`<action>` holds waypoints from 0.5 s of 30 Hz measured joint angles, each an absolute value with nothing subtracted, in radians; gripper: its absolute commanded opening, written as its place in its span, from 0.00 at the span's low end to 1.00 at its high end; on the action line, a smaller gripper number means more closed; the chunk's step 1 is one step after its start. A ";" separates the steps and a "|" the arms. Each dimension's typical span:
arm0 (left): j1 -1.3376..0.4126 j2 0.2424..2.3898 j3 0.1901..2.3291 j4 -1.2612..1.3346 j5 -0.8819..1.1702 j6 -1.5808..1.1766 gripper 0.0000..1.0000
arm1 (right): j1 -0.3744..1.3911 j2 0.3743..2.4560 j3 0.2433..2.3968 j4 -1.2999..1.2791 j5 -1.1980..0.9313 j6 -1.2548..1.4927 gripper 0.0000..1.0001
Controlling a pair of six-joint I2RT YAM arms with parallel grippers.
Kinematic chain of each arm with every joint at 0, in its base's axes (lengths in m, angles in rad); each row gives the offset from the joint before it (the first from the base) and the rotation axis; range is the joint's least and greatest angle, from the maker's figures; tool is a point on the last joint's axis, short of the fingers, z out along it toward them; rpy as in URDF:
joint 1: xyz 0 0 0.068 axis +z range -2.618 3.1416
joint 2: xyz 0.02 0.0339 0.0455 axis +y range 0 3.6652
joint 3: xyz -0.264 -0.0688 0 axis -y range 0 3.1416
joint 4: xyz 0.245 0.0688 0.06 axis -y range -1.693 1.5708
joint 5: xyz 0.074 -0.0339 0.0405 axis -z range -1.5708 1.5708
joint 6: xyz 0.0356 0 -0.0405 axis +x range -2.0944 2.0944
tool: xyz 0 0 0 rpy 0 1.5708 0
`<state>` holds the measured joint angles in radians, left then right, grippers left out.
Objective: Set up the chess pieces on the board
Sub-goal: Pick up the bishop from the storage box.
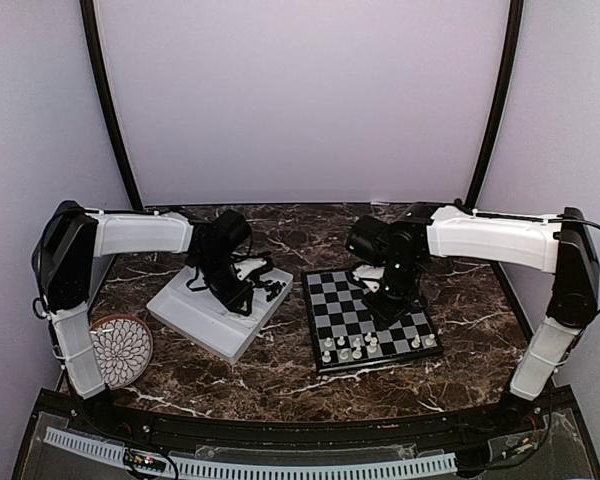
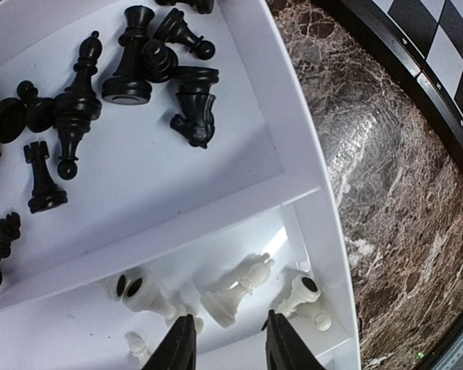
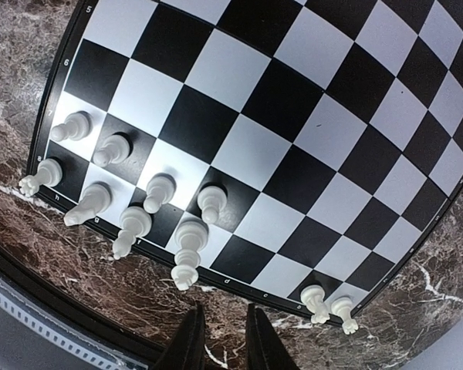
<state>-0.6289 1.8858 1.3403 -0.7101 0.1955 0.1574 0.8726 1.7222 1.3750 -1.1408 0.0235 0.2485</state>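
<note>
Left side: my left gripper (image 2: 230, 348) hangs over the white divided tray (image 2: 297, 154). Its jaws stand partly apart and hold nothing. The loose white chess pieces (image 2: 233, 297) lie in the compartment directly under the fingertips, several on their sides. One lies just ahead of the gap between the fingers; whether it touches either, I cannot tell. The black chess pieces (image 2: 127, 62) lie scattered in the compartment beyond the divider, well apart from the fingers.

Right side: my right gripper (image 3: 222, 343) hovers at the edge of the board (image 3: 293, 116). In the wrist view its fingertips show against the marble table (image 3: 15, 62). The jaws stand a narrow slit apart, empty. A standing group of white pieces (image 3: 160, 191) fills the board's corner squares, ahead and left of the fingers. A pair of white pieces (image 3: 328, 306) stands at the edge to the right. Neither touches the gripper.
</note>
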 measured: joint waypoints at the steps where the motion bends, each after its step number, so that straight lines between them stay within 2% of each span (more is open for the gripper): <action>1: -0.629 1.889 1.340 -0.708 0.202 0.160 0.32 | 0.873 1.722 1.372 -1.140 0.023 0.249 0.21; 15: -0.640 1.936 1.301 -0.684 0.228 0.181 0.31 | 0.873 1.722 1.343 -1.124 0.021 0.249 0.21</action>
<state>-0.6399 1.9358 1.3014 -0.6842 0.2283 0.1810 0.8726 1.7218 1.3434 -1.1236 0.0208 0.2485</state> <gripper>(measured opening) 0.315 0.207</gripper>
